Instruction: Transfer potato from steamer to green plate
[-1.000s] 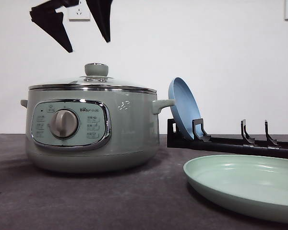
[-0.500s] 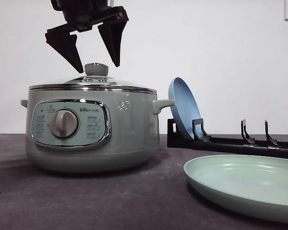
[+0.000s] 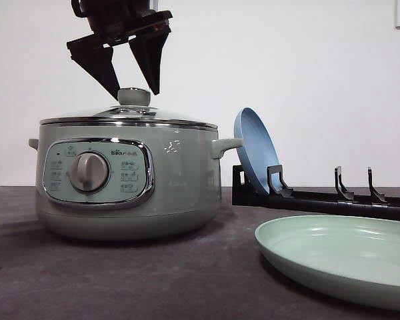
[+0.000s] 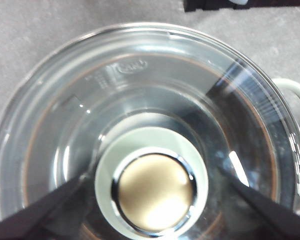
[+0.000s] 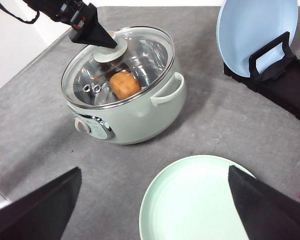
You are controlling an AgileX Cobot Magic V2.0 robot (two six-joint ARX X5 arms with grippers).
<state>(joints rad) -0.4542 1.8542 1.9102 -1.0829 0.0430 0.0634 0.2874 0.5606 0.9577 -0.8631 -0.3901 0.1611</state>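
**Front view: lid on, potato in the pot, transfer not begun**

Front view shows the steamer (image 3: 128, 180) standing on the grey table (image 3: 120, 280) with its glass lid (image 3: 130, 115) seated on the rim. The left gripper (image 3: 135, 79) hangs directly above the lid knob (image 3: 134, 97), its two dark fingers spread wide to either side of the knob and tips down at about knob height. Nothing is held between them. In the left wrist view the knob (image 4: 152, 189) sits centred between the fingertips (image 4: 40, 212), with clear space on both sides; contact is not made.

Right wrist view shows the potato (image 5: 125, 84) through the glass, lying inside the steamer (image 5: 125, 100) toward the side nearer the handle. It is whole and untouched. The green plate (image 5: 200, 200) lies flat on the table near the steamer, bare, and well placed to receive. The right gripper (image 5: 155, 210) hovers above that plate, its jaws wide apart and carrying nothing.

A blue plate (image 3: 255, 150) stands on edge in a black rack (image 3: 320, 197) behind; it plays no part.

Assessment: no stage of the transfer is complete. Outstanding, by my judgement: closing on the knob, lifting the lid clear and setting it aside, reaching into the pot, grasping the potato, and carrying it over to the green plate. The present step is the approach to the lid, and alignment appears sound.
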